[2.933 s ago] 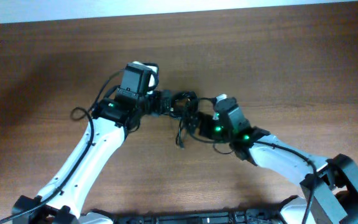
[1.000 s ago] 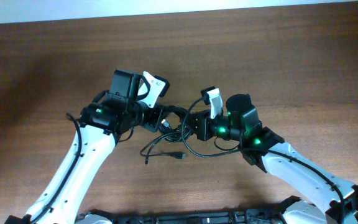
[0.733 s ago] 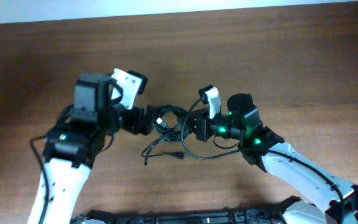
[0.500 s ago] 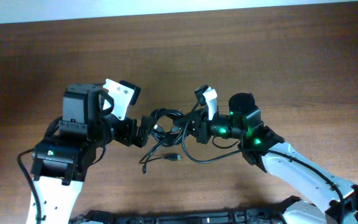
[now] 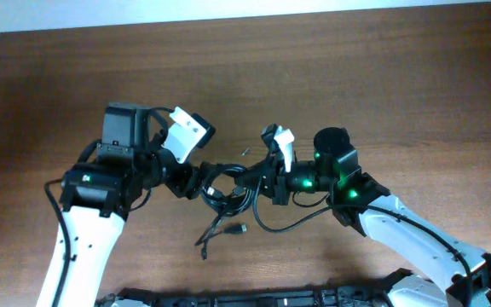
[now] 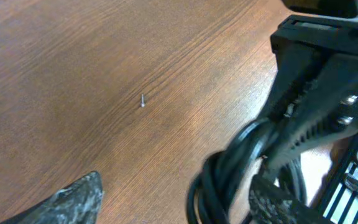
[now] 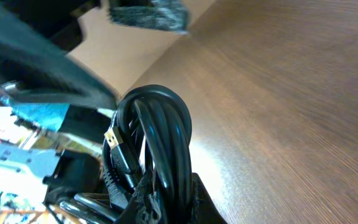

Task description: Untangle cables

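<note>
Two hands meet at the tangle. Jaws of the right hand (image 5: 265,177) are fully closed, pinching the cables (image 5: 228,183). Its wrist view shows bunched black loops rising out of the pinch, with a gold-tipped plug (image 7: 113,140) at one side. Jaws of the left hand (image 5: 196,177) stand wide and hold nothing. In its wrist view the bundle sits between the fingers (image 6: 73,198), close to the far one; contact unclear. The bundle hangs between the two hands and appears lifted off the surface (image 5: 399,77). One loose tail (image 5: 228,232) hangs in the air below.

Judgement on the step in hand: left re-grasp before a pull-apart. Close on one outer loop, not the whole bunch, and away from the right pinch. Hold the right clamp steady, draw apart slowly, watch the tail for snags.

Versus one second ago: the left arm has backed off leftward, but its hand is still at the bundle. The loose tail hangs slightly nearer the front edge. The right hand is almost unmoved.
</note>
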